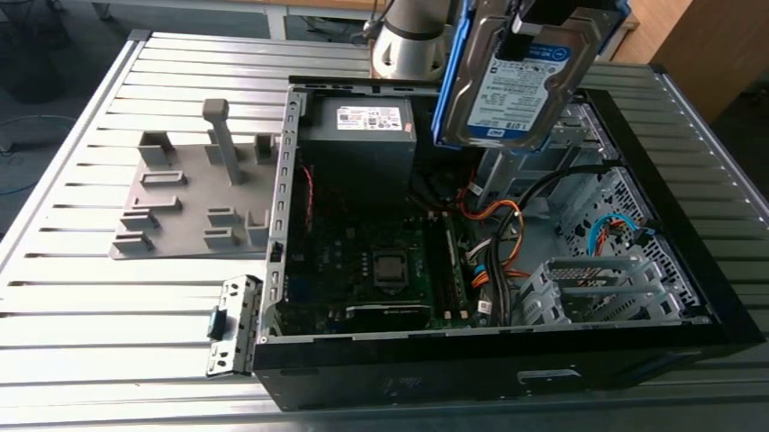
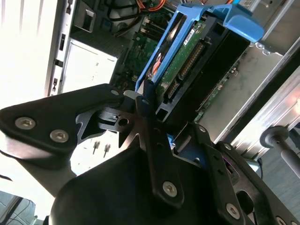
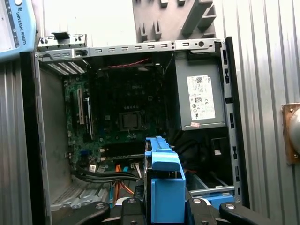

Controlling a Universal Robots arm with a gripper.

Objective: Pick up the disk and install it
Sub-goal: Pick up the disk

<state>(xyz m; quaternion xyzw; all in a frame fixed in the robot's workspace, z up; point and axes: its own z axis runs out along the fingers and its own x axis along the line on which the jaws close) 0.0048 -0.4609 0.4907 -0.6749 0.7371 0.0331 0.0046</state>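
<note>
The disk (image 1: 523, 76), a silver drive with a white-and-blue label in a blue bracket, hangs tilted above the back right part of the open computer case (image 1: 279, 225) in the exterior view. My gripper (image 1: 538, 20) is shut on its upper end. In the second wrist view the black fingers (image 2: 144, 110) clamp the disk (image 2: 185, 61), whose green circuit side and blue bracket tab (image 2: 241, 23) show. In the first wrist view the disk (image 3: 164, 180) shows edge-on by its blue bracket, over the case's cables and held in the gripper (image 3: 164, 206).
Inside the case lie the motherboard (image 1: 373, 261), a grey power-supply box (image 1: 360, 135), orange and blue cables (image 1: 505, 225) and a metal drive cage (image 1: 601, 288). A grey fixture plate (image 1: 193, 198) with an upright post sits on the slatted table at the exterior view's left. A small metal bracket (image 1: 234, 324) lies by the case's front corner.
</note>
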